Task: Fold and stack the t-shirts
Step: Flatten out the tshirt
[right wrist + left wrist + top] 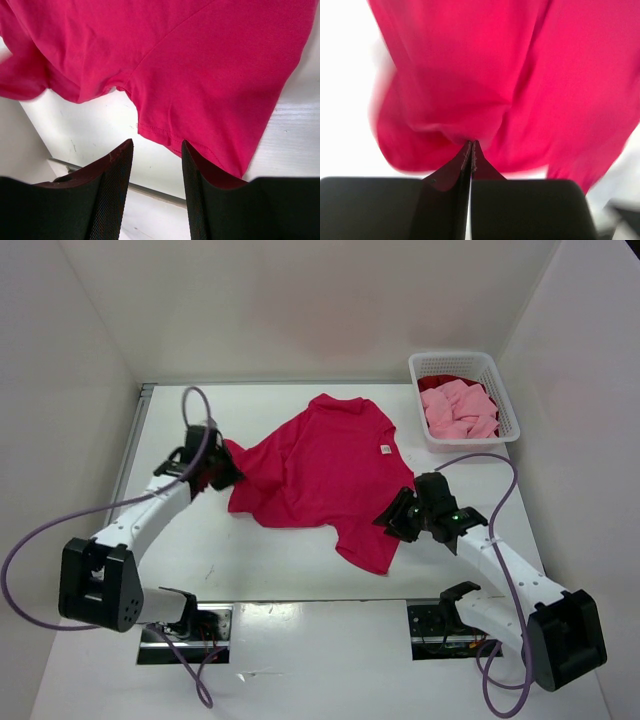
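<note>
The bright crimson t-shirt (pixel 320 465) lies spread and rumpled in the middle of the table, label side up. My left gripper (pixel 225 472) is at its left edge, and in the left wrist view its jaws (pixel 471 142) are shut with a bunched fold of the crimson cloth (pixel 545 75) at the tips. My right gripper (pixel 392 520) is open at the shirt's near right sleeve. In the right wrist view its fingers (pixel 157 142) stand apart just short of the sleeve hem (pixel 200 60), with nothing between them. The light pink t-shirt (pixel 458 410) and the dark red one (pixel 445 382) lie in the basket.
A white lattice basket (pixel 505 400) stands at the far right corner of the table. White walls close in the table on the left, back and right. Purple cables loop from both arms near the front edge.
</note>
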